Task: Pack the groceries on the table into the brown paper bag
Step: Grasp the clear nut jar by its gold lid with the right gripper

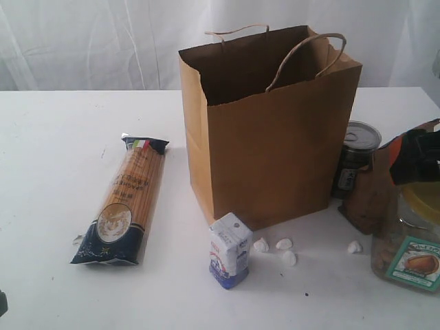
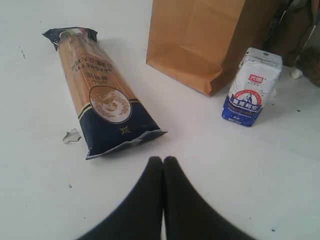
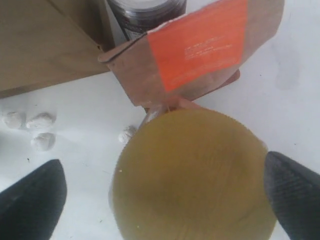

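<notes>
- Currently the right gripper (image 3: 165,197) has its jaws wide apart and holds nothing. One dark finger (image 3: 35,200) shows on each side of the lid (image 3: 200,165).
- The jar (image 1: 412,237) stands upright at the near right of the table (image 1: 55,137). Its yellow lid faces straight up at the right wrist camera, so its long axis is vertical and in line with the gripper above.
- Key relation: the jar sits directly under the right gripper, off centre, nearer the right-hand finger. Only the left-hand finger looks clear of the lid's rim; the right-hand one overlaps it in view. I cannot tell whether they are level with the lid or above it.
- Judgement: the next move is a descent and a close on the lid or neck, with some sideways correction.
- The pouch (image 1: 368,199) stands just beyond the jar on its far side. I cannot tell whether they touch. It could be nudged during the descent.
- The can (image 1: 357,155) is farther back, beside the right wall of the bag (image 1: 275,151).
- The bag is upright with its mouth open, left of and beyond the jar. The lift must clear its rim.
- The left gripper (image 2: 163,162) has its jaws pressed together and is empty, over the near left of the table.
- The spaghetti (image 1: 124,206) lies ahead of the left gripper, long axis running near to far.
- The left arm is well apart from the jar, so the right arm is nearer.
- The carton (image 1: 229,251) and the lumps (image 1: 283,244) sit near the bag's front.
</notes>
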{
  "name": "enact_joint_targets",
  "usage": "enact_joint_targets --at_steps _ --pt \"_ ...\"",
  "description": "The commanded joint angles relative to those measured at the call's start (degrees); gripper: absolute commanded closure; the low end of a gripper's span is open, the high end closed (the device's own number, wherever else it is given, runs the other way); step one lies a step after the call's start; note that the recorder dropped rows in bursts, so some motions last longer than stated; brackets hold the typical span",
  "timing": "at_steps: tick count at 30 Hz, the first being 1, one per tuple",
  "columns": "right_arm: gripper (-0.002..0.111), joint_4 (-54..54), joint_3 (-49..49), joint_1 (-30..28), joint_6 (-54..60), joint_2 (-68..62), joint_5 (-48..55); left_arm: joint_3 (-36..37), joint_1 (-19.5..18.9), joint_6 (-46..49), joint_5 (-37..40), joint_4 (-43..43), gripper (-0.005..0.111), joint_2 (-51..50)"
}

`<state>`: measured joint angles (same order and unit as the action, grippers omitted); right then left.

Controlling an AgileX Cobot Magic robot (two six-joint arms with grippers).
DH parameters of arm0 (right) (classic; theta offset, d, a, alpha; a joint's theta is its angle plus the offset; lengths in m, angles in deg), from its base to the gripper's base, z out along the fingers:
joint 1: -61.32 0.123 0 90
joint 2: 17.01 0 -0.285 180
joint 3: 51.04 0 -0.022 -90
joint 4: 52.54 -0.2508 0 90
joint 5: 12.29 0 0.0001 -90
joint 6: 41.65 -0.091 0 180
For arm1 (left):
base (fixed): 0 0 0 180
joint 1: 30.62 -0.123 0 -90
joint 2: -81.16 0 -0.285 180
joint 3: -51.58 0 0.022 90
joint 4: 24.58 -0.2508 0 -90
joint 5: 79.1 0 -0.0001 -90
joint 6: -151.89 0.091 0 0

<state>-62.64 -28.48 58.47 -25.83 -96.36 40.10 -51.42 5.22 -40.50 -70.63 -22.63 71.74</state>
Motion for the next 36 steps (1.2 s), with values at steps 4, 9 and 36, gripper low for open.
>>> enact_joint_targets --at_steps 4,9,36 --pt "0.008 2.23 -0.13 0.14 0.55 -0.63 -0.68 0.22 0.21 -0.33 0.16 -0.03 0.107 0.33" --pt "0.008 2.36 -0.13 0.14 0.55 -0.63 -1.50 0.22 0.21 -0.33 0.16 -0.03 0.107 0.33" --pt "0.008 7.52 -0.13 0.64 0.86 -2.94 -0.91 0.22 0.21 -0.33 0.16 -0.03 0.107 0.33"
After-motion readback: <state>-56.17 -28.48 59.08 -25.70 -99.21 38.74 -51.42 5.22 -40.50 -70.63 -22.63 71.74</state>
